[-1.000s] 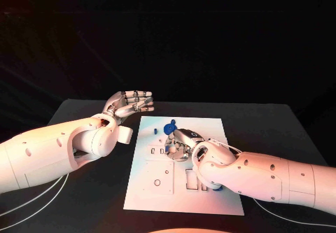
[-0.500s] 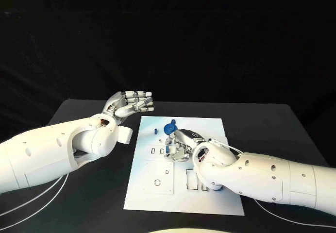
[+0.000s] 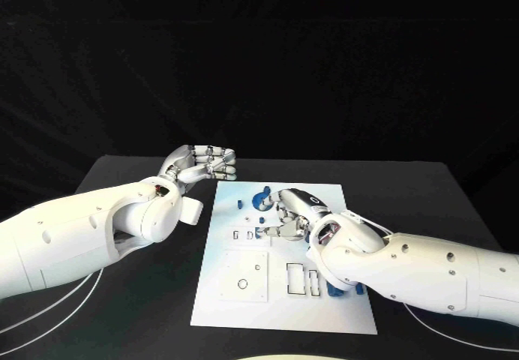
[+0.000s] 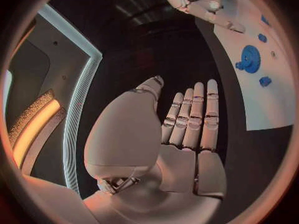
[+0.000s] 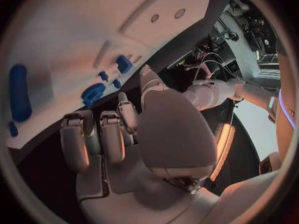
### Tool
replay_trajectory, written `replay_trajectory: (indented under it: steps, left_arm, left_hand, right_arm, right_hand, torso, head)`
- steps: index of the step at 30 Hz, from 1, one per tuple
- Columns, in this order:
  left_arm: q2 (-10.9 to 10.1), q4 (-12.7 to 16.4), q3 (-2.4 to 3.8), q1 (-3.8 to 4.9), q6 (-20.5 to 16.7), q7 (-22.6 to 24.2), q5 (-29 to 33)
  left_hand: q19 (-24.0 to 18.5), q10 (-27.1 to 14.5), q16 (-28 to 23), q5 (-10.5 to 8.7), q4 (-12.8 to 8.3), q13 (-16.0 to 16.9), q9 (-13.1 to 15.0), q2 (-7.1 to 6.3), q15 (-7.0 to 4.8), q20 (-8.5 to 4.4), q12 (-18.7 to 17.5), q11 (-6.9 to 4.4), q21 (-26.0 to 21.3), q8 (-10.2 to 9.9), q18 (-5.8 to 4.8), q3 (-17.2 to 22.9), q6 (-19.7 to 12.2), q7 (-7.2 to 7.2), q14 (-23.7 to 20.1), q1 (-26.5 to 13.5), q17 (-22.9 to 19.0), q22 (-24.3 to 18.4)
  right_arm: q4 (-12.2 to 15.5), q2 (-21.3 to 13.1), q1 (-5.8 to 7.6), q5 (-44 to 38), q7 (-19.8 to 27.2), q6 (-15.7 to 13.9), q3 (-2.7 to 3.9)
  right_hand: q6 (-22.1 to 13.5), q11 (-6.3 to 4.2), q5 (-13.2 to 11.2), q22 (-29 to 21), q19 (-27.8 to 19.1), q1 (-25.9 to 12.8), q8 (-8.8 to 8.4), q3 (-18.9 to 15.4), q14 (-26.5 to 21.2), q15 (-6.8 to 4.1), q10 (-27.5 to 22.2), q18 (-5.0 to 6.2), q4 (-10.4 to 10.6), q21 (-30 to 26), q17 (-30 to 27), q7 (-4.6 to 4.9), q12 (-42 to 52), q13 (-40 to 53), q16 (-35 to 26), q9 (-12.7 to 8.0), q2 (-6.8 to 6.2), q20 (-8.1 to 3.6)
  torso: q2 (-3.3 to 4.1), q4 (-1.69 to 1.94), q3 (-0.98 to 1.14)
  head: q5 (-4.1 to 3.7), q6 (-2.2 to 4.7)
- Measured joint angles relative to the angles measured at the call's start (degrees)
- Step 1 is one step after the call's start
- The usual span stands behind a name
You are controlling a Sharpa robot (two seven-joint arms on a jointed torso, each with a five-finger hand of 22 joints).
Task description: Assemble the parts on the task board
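Left hand: my left hand point(image 3: 203, 162) hovers off the far left corner of the task board point(image 3: 244, 300), palm angled down; its fingers point(image 4: 190, 115) lie straight, side by side, and carry nothing.
Right hand: my right hand point(image 3: 292, 214) hovers over the board's middle; its fingers point(image 5: 99, 137) curl inward; whether they hold a part, I cannot tell.
Task board: the white plate lies flat on the black counter point(image 3: 130, 300), between my two arms, its cut-out slots on the near side of my right fingers.
Blue gear: a round toothed part point(image 3: 263, 199) rests on the board just beyond my right fingers, toward my left hand.
Small parts: a few little blue pieces point(image 5: 104, 76) lie on the plate close by my right fingertips; a darker blue block point(image 5: 123, 63) sits just past them.
Long part: a blue bar point(image 5: 19, 92) lies on the board, well apart from my right fingers.
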Motion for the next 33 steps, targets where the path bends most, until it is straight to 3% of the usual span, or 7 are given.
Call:
replay_trajectory:
  steps: [5,6,8,9,11,20,33]
  left_arm:
    - [0.6,-1.3,0.01,0.02,1.2,-6.7,-6.3]
    - [0.8,-1.6,0.02,0.04,2.1,-8.9,-8.5]
    - [1.2,-2.0,0.02,0.07,3.8,-12.4,-12.0]
    - [1.4,-2.1,0.03,0.11,5.1,-14.9,-14.5]
    - [1.8,-2.3,0.02,0.22,7.1,-18.5,-18.1]
    - [5.7,-4.2,0.05,2.37,18.4,-34.4,-32.8]
    - [11.7,-8.9,-0.41,4.07,29.9,-45.3,-42.6]
  left_hand:
    - [8.6,4.9,22.0,-0.12,0.1,6.6,3.5,0.29,-4.12,-4.83,11.3,-3.87,12.8,7.3,0.0,-2.2,1.0,-2.36,8.4,-5.4,14.0,7.3]
    - [8.8,4.0,33.2,-0.12,0.3,11.3,5.8,0.85,-5.18,-5.7,17.9,-4.66,18.6,11.1,0.0,-2.5,-0.1,-3.05,10.3,-6.2,25.0,11.2]
    - [8.6,-0.2,49.9,-0.12,0.9,20.7,10.3,1.69,-6.01,-6.17,31.6,-5.51,33.7,18.5,-0.1,-3.3,-4.3,-3.45,14.9,-8.9,43.1,26.0]
    - [10.7,-0.7,56.0,-0.12,0.7,24.6,12.5,2.33,-6.25,-6.52,37.8,-5.89,42.1,22.4,-1.43,-3.4,-5.2,-4.21,18.0,-9.6,51.2,35.7]
    - [13.4,0.0,60.4,-0.12,0.4,28.2,14.4,3.05,-6.74,-6.86,43.0,-6.59,49.0,25.6,-2.23,-3.8,-5.4,-4.89,20.7,-10.3,57.5,44.4]
    - [20.5,13.9,66.5,-0.12,0.6,54.4,20.0,5.23,-8.9,-8.79,63.4,-9.15,60.9,33.7,-5.34,-5.7,-3.3,-7.85,21.4,-14.0,59.5,62.2]
    - [20.8,14.1,66.8,-0.69,0.7,55.7,21.9,5.88,-9.1,-9.08,64.5,-9.26,61.6,34.5,-5.36,-6.7,-4.5,-8.04,21.6,-16.6,59.5,63.9]
  right_arm:
    - [1.9,-4.4,2.64,5.7,3.6,-0.8,0.32]
    - [2.3,-5.6,3.33,7.7,4.2,-0.8,0.4]
    - [2.8,-7.4,4.31,10.7,5.1,-0.8,0.54]
    - [3.1,-8.6,4.94,12.7,5.5,-0.8,0.61]
    - [3.3,-10.0,5.78,15.5,5.9,-0.8,0.71]
    - [3.0,-14.4,8.96,24.4,7.0,0.0,0.88]
    - [1.3,-15.0,9.53,27.9,6.9,1.3,0.85]
  right_hand:
    - [0.0,0.0,1.7,0.0,0.0,0.4,-0.15,0.0,0.0,0.0,0.0,0.0,0.0,-0.6,0.0,0.0,0.0,0.0,0.0,-0.1,0.41,0.0]
    - [0.0,0.0,1.7,0.0,0.0,0.4,-0.15,0.0,0.0,0.0,0.0,0.0,0.0,-0.9,0.0,0.0,0.0,0.0,0.0,-0.2,0.42,0.0]
    - [0.0,0.0,1.9,0.0,0.0,0.7,-0.15,0.4,0.0,0.0,0.0,0.0,-0.1,-0.9,0.0,0.0,0.0,0.0,0.0,-0.2,0.71,0.0]
    - [0.0,0.0,1.9,0.0,0.0,0.7,-0.15,0.4,0.0,0.0,0.0,-0.01,-0.1,-0.9,0.0,0.0,0.0,0.0,0.0,-0.2,0.71,0.0]
    - [0.0,0.0,1.9,0.0,0.0,0.7,-0.15,0.4,0.0,0.0,0.0,-0.01,-0.1,-0.9,0.0,0.0,0.0,-0.1,0.0,-0.2,0.71,0.0]
    - [0.0,0.0,1.9,0.0,0.0,0.7,-0.15,0.4,0.0,0.0,0.0,0.0,-0.1,-0.9,0.0,0.0,0.0,-0.1,-0.2,-0.2,0.71,0.0]
    - [0.0,0.0,1.9,0.0,0.0,0.5,-0.15,0.4,0.0,0.0,0.0,-0.01,-0.1,-0.9,0.0,-0.01,0.0,-0.1,-0.2,-0.2,0.96,0.0]
  torso:
    - [-0.2,-0.14,0.03]
    - [-0.25,-0.16,0.05]
    - [-0.39,-0.21,0.05]
    - [-0.44,-0.25,0.08]
    - [-0.57,-0.32,0.12]
    - [-0.9,-0.42,0.26]
    - [-0.97,-0.36,0.31]
  head:
    - [0.13,0.12]
    - [0.15,0.05]
    - [0.27,-0.07]
    - [0.33,-0.13]
    - [0.45,-0.27]
    - [0.73,-0.69]
    - [1.05,-1.03]
